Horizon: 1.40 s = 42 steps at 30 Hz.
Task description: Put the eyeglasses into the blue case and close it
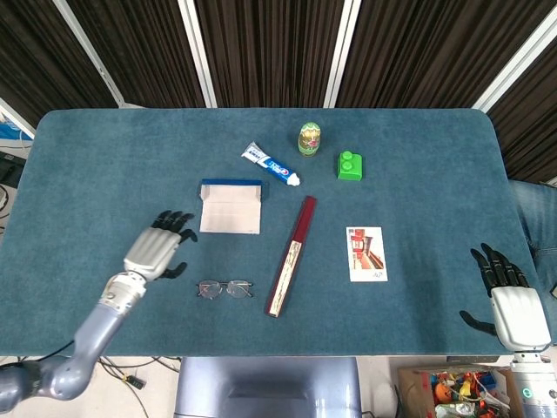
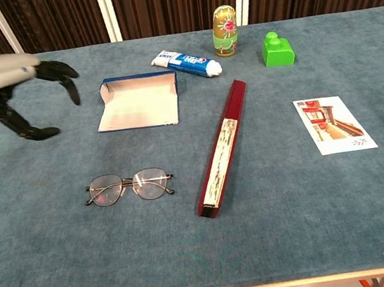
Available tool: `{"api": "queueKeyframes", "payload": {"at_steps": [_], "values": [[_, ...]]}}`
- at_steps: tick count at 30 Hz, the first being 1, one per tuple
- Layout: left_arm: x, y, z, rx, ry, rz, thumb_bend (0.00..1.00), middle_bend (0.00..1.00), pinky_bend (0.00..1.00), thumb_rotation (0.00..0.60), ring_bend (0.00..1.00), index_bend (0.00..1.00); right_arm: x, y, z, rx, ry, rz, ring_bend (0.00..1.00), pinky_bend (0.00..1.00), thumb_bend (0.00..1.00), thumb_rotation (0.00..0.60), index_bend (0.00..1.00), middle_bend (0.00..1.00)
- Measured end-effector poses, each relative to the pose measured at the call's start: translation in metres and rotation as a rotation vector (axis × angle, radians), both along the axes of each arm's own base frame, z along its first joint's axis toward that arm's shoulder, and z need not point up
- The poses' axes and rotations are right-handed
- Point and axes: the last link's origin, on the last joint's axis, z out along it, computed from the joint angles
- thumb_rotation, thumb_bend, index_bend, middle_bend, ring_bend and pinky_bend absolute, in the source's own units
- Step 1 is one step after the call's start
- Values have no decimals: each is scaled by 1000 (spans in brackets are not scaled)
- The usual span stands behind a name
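Now: left hand over the felt, glasses untouched

Hovered left hand with fingers spread, holding nothing, just beside the eyeglasses. Lay flat between hand and long red box, near the open blue case. Parked right hand at table edge, fingers apart, empty. Looked light, thin-wired, fragile, slippery-lensed; best pinched at the bridge or frame rim.

A white and blue toothpaste tube lay near the far edge of the teal felt-covered table, beside a green and gold nesting doll and a bright green plastic block. A long dark red folded fan lay diagonally mid-table, with a white picture card to its right.
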Motion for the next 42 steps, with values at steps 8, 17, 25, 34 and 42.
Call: {"api": "queueKeyframes", "payload": {"at_steps": [8, 17, 25, 34, 42], "values": [[26, -11, -41, -62, -13, 78, 306, 101, 0, 600, 0, 364, 0, 0, 0, -2, -7, -5, 89, 180, 29, 600, 38, 0], [36, -22, -67, -72, 74, 64, 307, 107, 0, 600, 0, 432, 0, -1, 0, -3, 0, -1, 89, 180, 29, 600, 38, 0], [37, -26, -84, -56, 93, 59, 306, 122, 0, 600, 0, 466, 0, -1, 0, -1, 2, 0, 90, 180, 29, 600, 38, 0], [33, -25, -94, -60, 91, 71, 306, 134, 0, 600, 0, 502, -1, -1, 0, 0, 1, -5, 90, 180, 29, 600, 38, 0], [34, -26, -99, -68, 98, 69, 308, 153, 0, 600, 0, 542, -1, -1, 0, 1, 1, -6, 89, 180, 30, 600, 37, 0]]}}
